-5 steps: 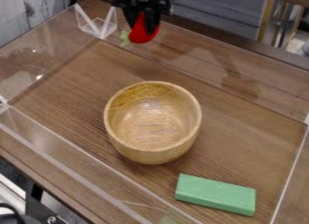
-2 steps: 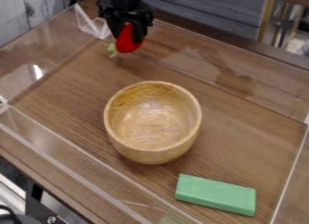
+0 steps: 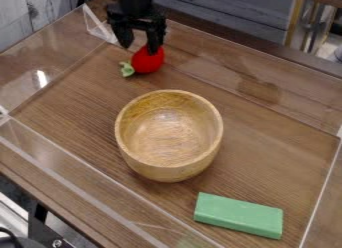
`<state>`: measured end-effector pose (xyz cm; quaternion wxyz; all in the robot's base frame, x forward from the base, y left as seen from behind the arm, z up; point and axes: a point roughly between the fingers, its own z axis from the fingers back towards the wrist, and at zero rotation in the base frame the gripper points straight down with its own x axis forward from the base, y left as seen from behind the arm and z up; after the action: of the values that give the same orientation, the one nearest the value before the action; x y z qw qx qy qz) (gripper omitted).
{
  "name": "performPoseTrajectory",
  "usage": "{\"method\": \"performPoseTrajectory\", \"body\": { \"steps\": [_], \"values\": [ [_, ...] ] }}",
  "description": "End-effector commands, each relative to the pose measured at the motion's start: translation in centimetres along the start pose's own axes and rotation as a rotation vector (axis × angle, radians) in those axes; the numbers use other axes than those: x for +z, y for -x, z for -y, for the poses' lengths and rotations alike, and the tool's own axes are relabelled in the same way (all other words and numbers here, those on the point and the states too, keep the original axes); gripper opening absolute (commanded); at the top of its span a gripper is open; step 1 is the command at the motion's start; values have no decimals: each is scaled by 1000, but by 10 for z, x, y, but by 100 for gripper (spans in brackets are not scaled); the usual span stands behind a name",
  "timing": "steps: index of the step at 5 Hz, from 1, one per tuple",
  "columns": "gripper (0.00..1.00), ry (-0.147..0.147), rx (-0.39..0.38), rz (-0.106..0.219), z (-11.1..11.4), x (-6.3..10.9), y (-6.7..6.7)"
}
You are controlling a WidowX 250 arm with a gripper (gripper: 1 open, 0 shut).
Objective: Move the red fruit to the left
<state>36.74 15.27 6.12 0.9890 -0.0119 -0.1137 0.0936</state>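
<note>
Red fruit (image 3: 147,60) now rests on the wooden tabletop (image 3: 267,132) at the far left of the work area, a bit of green showing at its left edge. A second ago it hung clamped in the gripper (image 3: 138,39) above the surface; since then the gripper has come down, and its jaws have parted. They now stand spread just above and behind the fruit, holding nothing. Whether a fingertip touches the fruit, I cannot tell.

Judgement: placement looks unfinished, with the fruit roughly below where it was carried. What comes next is probably lowering the gripper around the fruit again without nudging it, which is round and may roll.

Surroundings: wooden bowl (image 3: 168,135) sits mid-table, empty, apart from the fruit and nearer the camera. Green block (image 3: 239,215) lies flat near the front right corner, well apart. Clear wall (image 3: 40,87) borders the left side, near the fruit. Nothing blocks a retreat upward.
</note>
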Motion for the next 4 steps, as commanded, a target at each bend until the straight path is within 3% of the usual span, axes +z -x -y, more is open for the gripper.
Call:
{"method": "performPoseTrajectory", "body": {
  "steps": [1, 4],
  "values": [
    [100, -20, -3, 44, -3, 11, -7],
    [100, -36, 4, 13, -5, -10, -1]
  ]
}}
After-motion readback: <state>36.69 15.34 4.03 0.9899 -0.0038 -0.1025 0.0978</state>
